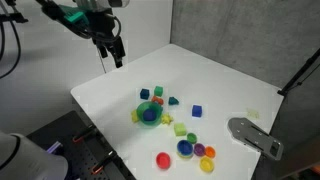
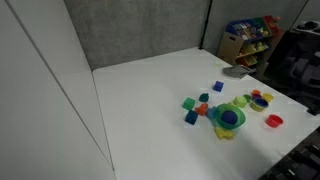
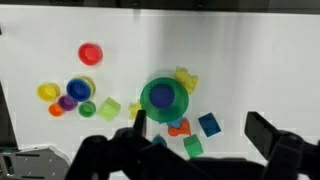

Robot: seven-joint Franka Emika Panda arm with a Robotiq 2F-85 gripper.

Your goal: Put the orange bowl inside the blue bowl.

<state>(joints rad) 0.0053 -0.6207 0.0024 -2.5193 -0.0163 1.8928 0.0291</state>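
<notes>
Small red-orange plastic bowl (image 3: 91, 53) sits upright, upper left in the wrist view; small bright-blue plastic bowl (image 3: 79, 89) just below, not touching.

- Exterior view, raised, at middle distance: looks down across the white table (image 1: 210, 75) from near one corner. The gripper (image 1: 112, 55) hangs at upper left and the toy cluster (image 1: 150, 112) lies low in frame.
- Exterior view, raised, at similar distance: faces a grey wall (image 2: 140, 30) across the table (image 2: 150, 100), with the same cluster (image 2: 228, 118) at right.
- Wrist view: looks steeply down from well above the table. The cluster (image 3: 163, 97), shared with both exterior views, sits mid-frame.
</notes>
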